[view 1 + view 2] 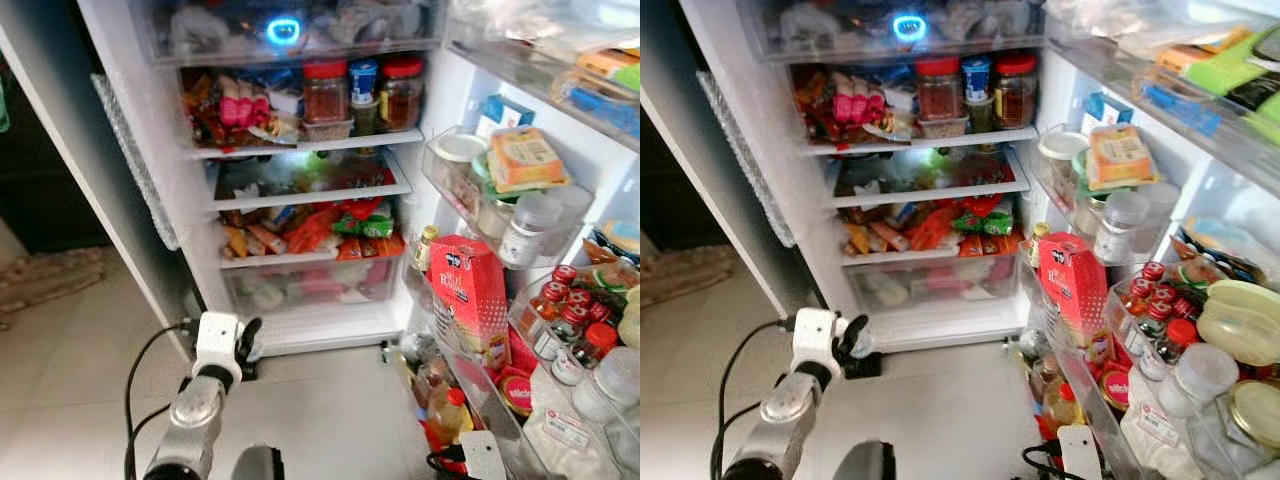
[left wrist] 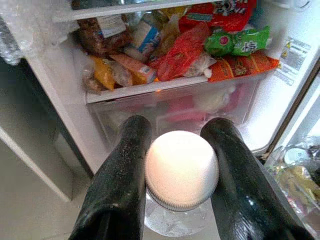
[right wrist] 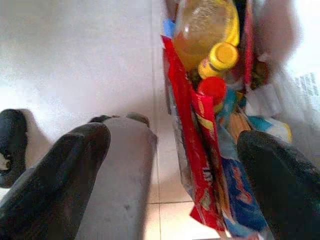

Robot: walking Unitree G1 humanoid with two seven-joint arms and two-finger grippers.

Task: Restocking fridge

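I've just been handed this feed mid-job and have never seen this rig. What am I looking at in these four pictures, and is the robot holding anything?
It is a humanoid robot standing at an open fridge. The two wide pictures come from its head cameras, looking down; the two close ones look along each wrist's black fingers.

The left gripper is shut on a clear bottle with a white cap, low in front of the bottom drawer. The shelves above hold snack packets and red-lidded jars.

The right gripper is open and holds nothing, beside the door shelf with a yellow-capped oil bottle.
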